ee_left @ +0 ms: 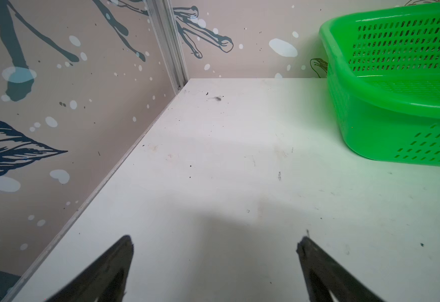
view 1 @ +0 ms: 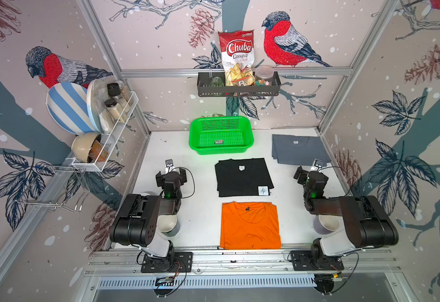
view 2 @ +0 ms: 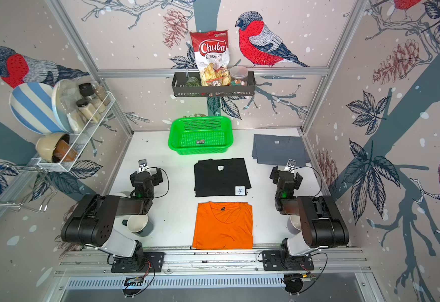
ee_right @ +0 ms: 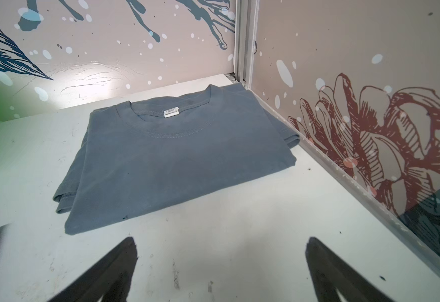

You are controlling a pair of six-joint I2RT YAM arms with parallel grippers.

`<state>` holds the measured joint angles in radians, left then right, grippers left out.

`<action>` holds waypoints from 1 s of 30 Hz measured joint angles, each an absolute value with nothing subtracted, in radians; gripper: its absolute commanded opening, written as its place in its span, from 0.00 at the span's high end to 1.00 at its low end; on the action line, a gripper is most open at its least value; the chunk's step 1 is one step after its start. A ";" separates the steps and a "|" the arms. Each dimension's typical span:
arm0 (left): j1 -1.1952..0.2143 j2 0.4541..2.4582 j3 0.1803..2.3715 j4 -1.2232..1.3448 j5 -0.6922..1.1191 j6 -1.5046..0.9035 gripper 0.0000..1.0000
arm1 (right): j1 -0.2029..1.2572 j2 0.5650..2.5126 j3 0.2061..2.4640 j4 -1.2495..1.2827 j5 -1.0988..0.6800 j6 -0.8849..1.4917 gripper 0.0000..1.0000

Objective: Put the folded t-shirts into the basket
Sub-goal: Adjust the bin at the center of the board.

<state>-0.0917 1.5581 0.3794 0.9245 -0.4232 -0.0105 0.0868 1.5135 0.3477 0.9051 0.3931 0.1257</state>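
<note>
Grey-blue shirt (ee_right: 177, 157) lies before the released right hand (ee_right: 221, 243); pinch all layers at its near edge. Left hand (ee_left: 215, 239): released.

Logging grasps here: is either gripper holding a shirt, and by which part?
Nothing is held. The left gripper and the right gripper both stand open above bare table; the grey shirt lies flat, apart from the right one.

Lab booth staged as kitchen: aluminium frame (view 1: 161, 72), printed walls (view 1: 161, 39), dish rack (view 1: 101, 160), shelf (view 1: 239, 92).
</note>
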 measured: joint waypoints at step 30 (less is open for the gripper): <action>-0.211 1.248 0.367 0.792 -0.444 0.047 0.03 | 0.096 1.129 0.543 0.542 0.391 0.146 0.00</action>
